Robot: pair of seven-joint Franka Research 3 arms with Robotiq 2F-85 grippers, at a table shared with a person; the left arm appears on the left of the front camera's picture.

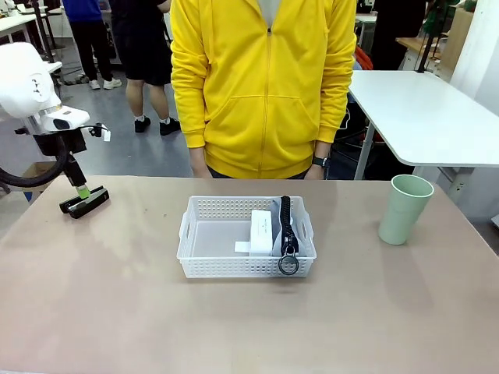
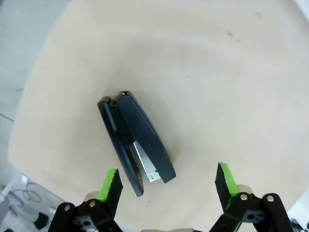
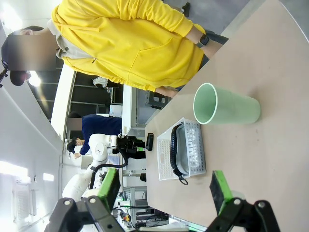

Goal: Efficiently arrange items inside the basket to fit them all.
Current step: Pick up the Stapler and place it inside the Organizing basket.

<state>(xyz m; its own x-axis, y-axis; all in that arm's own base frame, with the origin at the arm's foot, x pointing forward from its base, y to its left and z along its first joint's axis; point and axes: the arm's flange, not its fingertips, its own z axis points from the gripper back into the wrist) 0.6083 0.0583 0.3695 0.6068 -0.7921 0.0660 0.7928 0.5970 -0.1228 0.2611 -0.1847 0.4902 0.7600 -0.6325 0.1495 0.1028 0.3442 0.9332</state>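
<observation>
The robot's left hand (image 1: 81, 190) hung over the far left of the surface (image 1: 117, 312), a green pad low at the black stapler (image 1: 87, 200) lying there — contact could not be told. The white basket (image 1: 226, 267) sat mid-surface, well apart from the stapler. In its right end a small white box (image 1: 262, 231) sat just beside the grey pouch (image 1: 285, 222), which stood on edge — its ring (image 1: 288, 265) at the near wall. The pale green cup (image 1: 405, 209) stood upright to the right, outside the basket. A person in a yellow hoodie (image 1: 263, 86) stood at the far side.

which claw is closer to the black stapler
Left. The left claw hangs open above the black stapler; the right claw is beyond the basket and pale green cup.
</observation>
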